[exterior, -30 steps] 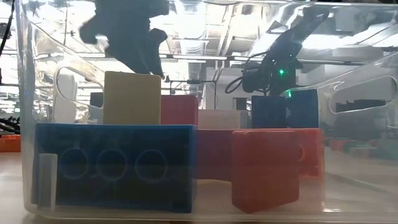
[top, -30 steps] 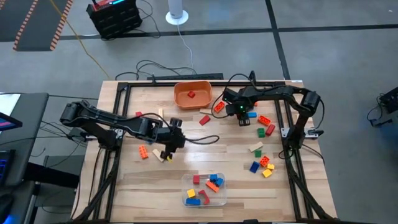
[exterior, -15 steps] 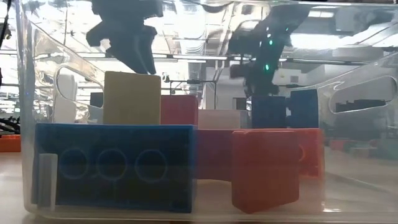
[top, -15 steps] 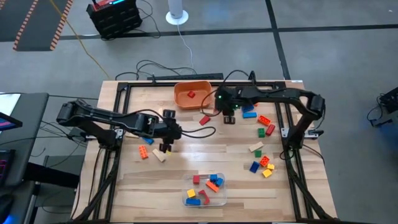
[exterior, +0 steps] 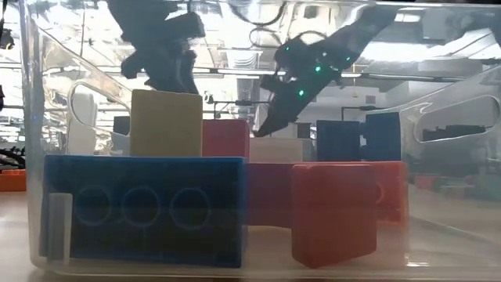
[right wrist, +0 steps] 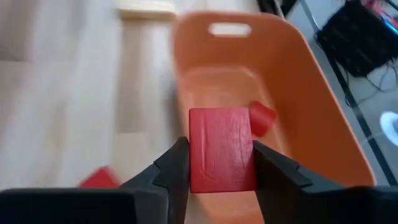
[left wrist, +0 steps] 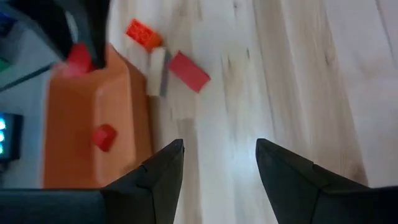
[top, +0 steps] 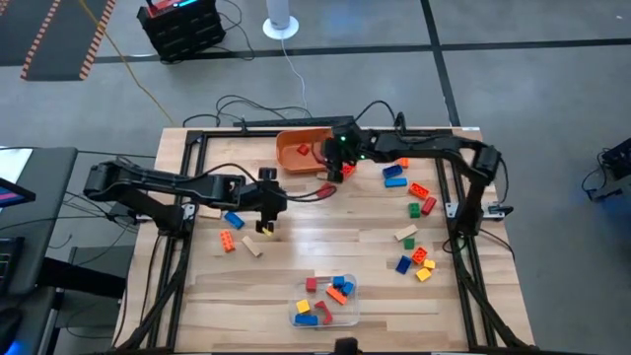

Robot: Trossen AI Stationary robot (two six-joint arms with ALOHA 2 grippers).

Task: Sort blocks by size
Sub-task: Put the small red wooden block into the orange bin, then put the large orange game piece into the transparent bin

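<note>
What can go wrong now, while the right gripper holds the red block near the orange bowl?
1. The right gripper holds the red block near the rim of the orange bowl. Released here, it may fall onto the table instead.
2. A small red block already lies in the bowl; the new one could bounce off it.
3. The left gripper is nearby, so the arms might collide.

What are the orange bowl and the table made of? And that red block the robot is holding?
The orange bowl looks like smooth moulded plastic: one even colour with a cut-out handle. The table seems to be pale wood, with plank lines and grain. The red block in the right gripper looks like matte plastic, probably hard.
</note>
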